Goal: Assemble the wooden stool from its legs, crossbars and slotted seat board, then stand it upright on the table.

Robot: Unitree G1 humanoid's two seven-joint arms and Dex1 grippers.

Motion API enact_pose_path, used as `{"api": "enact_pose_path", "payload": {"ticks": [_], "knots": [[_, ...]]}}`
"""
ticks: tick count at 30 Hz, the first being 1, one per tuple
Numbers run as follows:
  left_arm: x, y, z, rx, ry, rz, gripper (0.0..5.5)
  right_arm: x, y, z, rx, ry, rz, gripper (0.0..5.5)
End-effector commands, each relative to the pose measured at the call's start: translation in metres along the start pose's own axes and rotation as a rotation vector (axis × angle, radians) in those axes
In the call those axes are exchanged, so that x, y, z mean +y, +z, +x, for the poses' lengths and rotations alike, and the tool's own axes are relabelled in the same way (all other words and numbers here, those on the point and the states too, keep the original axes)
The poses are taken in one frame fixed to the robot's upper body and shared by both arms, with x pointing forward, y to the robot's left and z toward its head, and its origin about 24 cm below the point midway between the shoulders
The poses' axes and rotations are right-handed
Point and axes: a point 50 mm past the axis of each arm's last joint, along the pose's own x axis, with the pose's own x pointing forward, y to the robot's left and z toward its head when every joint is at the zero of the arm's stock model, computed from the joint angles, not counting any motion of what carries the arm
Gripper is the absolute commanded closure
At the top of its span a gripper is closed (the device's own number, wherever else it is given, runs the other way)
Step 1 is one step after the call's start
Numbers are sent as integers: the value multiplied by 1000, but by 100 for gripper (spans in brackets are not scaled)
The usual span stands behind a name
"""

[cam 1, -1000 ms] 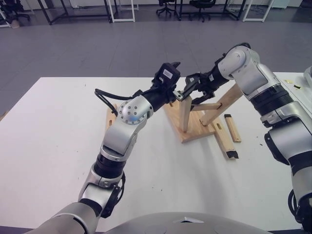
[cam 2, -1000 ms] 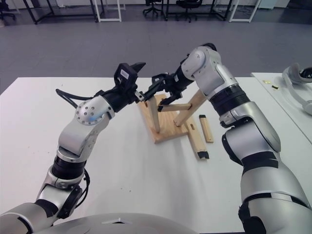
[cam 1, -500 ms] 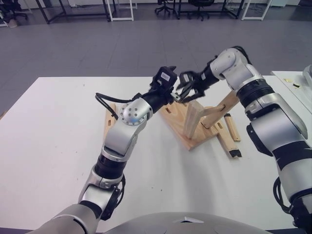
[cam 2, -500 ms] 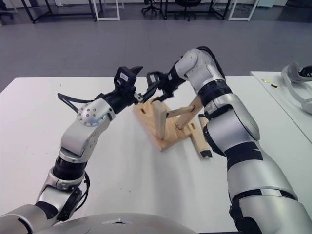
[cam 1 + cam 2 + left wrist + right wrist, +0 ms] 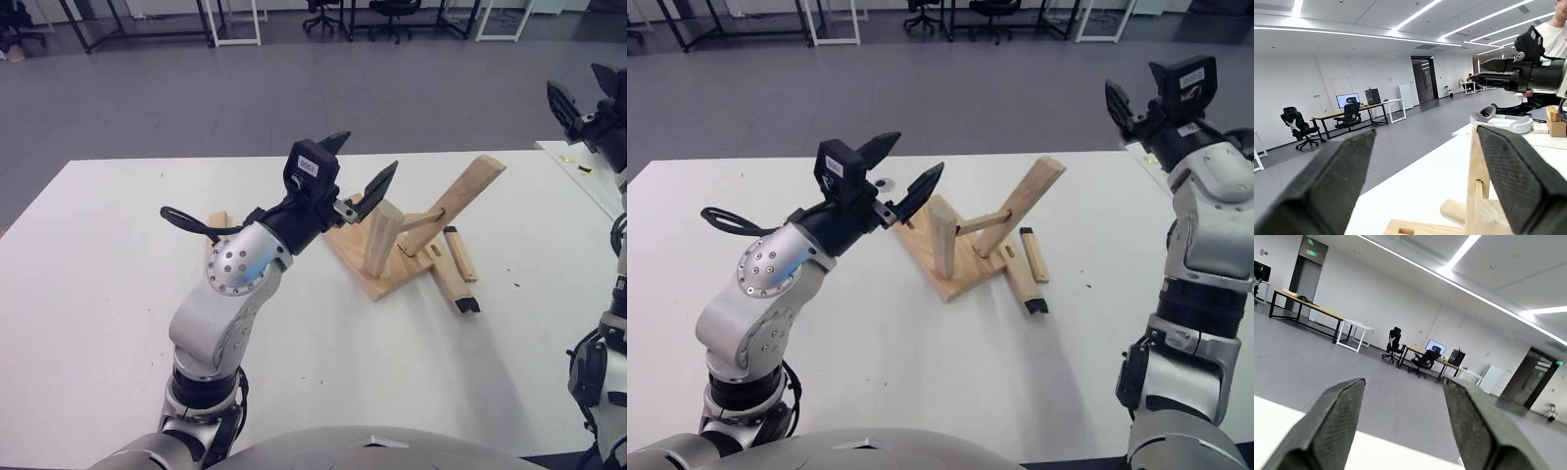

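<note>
Mid-assembly: the left gripper [image 5: 364, 155] hovers near the top of the upright pale wooden leg [image 5: 382, 237], jaws spread and empty. That leg and a slanted second leg [image 5: 460, 196], joined by a short crossbar [image 5: 417, 221], stand in the slotted seat board [image 5: 353, 253], which lies flat on the white table [image 5: 98, 294]. Next, I'd judge: fetch the loose dark-tipped wooden pieces [image 5: 453, 281] beside the board, reaching around the standing legs. The right gripper [image 5: 1403, 387] hangs high and well apart, jaws spread.
</note>
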Motion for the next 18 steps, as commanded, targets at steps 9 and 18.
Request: {"api": "enact_pose_path", "payload": {"ticks": [9,18], "knots": [[-18,-14,-8,69,-224,-77,169,126,-109,-21,315,433,179,256],[46,-37,-39,239,-89,187,169,105,-95,-41,284,412,38,256]]}}
